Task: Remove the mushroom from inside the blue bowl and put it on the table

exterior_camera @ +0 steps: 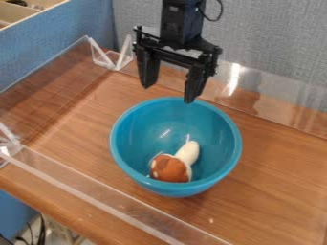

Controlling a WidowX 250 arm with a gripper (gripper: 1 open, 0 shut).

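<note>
The two black fingers point(192, 81) of the gripper point(170, 77) point down and stand wide apart, with nothing between them. They hang just above the back rim of the blue bowl point(134, 134), and the finger on the right of the picture reaches lowest, close to that rim. The fingers join a black arm that goes up out of the top of the picture. The mushroom point(175, 165) lies on its side inside the bowl, low down near the front wall. Its orange-brown cap faces the front and its white stem points up and back toward the gripper. The mushroom and the fingers are apart. The bowl is big, round and shiny, and it sits on the brown wooden table point(76, 115), about in the middle, a bit nearer the front edge. Low clear walls point(57, 57) run along the edges of the table.
</note>
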